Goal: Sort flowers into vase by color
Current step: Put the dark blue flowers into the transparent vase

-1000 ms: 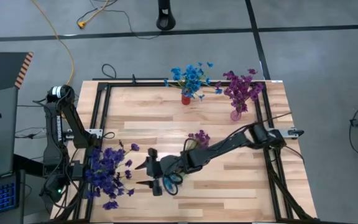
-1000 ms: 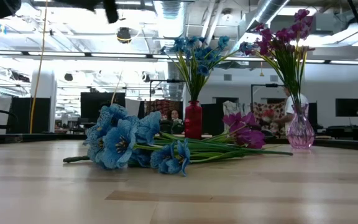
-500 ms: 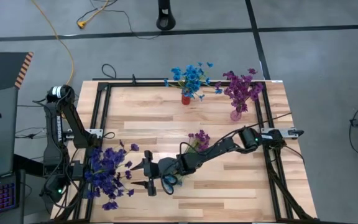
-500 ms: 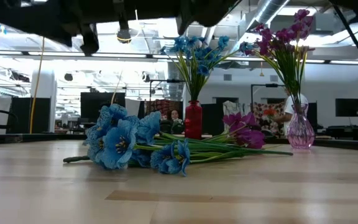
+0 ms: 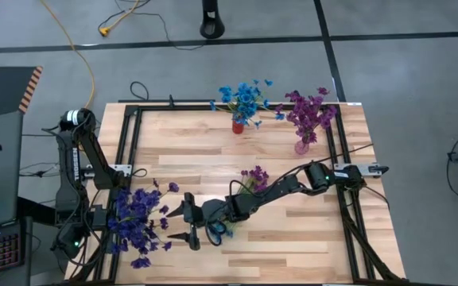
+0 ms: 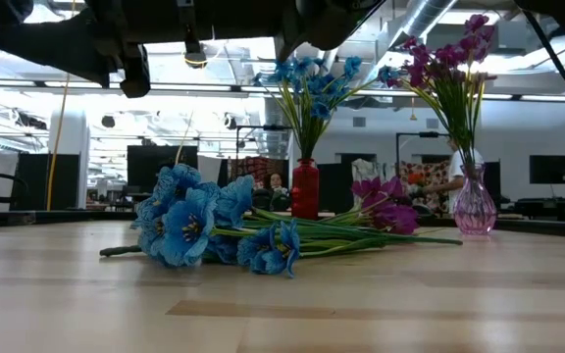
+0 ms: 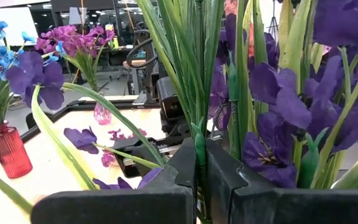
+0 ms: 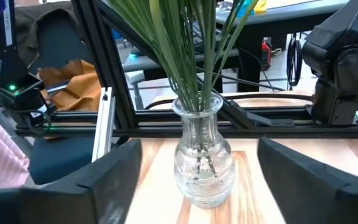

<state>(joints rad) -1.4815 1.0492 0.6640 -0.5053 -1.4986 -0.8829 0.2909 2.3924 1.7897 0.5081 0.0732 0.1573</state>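
**Little readable text in view**

Apart from the lettering on the left arm in the high view, no lettering, label, brand mark, number or sign can be read in any of the four views. The vases, the flowers and the worktop frame carry no legible marks. The dark screens in the room behind the worktop show nothing that can be made out as writing.

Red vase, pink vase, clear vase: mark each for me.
red vase [image 6: 305, 188], low view, on its body.
pink vase [image 6: 475, 208], low view, on its rounded belly.
clear vase [image 8: 201, 163], right wrist view, on its glass belly.
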